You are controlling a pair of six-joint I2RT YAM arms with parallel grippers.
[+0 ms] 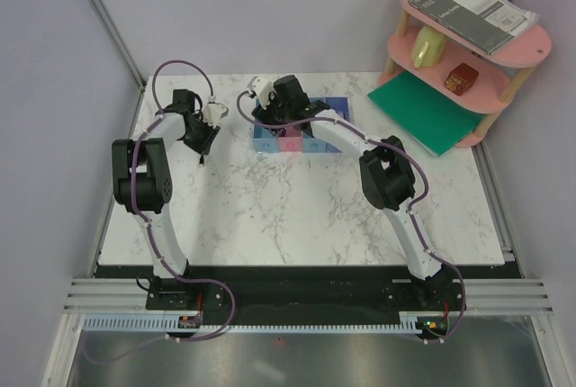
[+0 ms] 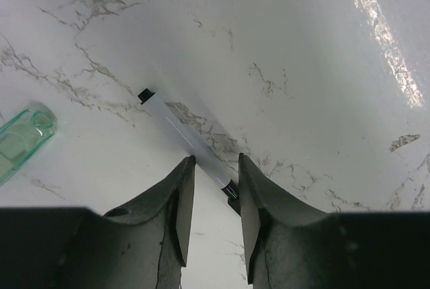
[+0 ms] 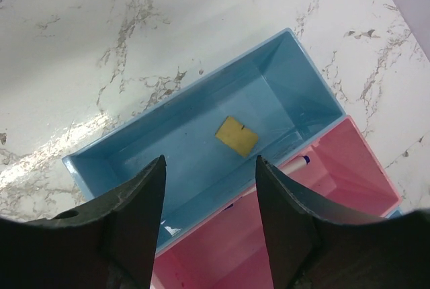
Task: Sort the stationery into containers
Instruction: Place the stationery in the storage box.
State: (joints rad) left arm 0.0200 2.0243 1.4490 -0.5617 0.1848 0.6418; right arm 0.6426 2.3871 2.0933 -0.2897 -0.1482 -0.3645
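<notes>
A thin white pen (image 2: 181, 134) with a black cap lies slantwise on the marble. My left gripper (image 2: 215, 160) is open, low over the table, with its fingers on either side of the pen's near end. A pale green marker (image 2: 20, 140) lies at the left edge of that view. The joined row of trays (image 1: 290, 142) sits at the back middle of the table. My right gripper (image 3: 209, 160) is open and empty above the light blue end tray (image 3: 134, 161), which holds a small flat gold piece (image 3: 236, 135). The pink tray (image 3: 349, 168) beside it holds a white pen (image 3: 295, 163).
A pink tiered shelf (image 1: 468, 54) stands at the back right with a grey spiral notebook (image 1: 472, 4) on top and a green mat (image 1: 423, 112) at its foot. Grey walls close off the left and back. The left gripper (image 1: 200, 146) is left of the trays.
</notes>
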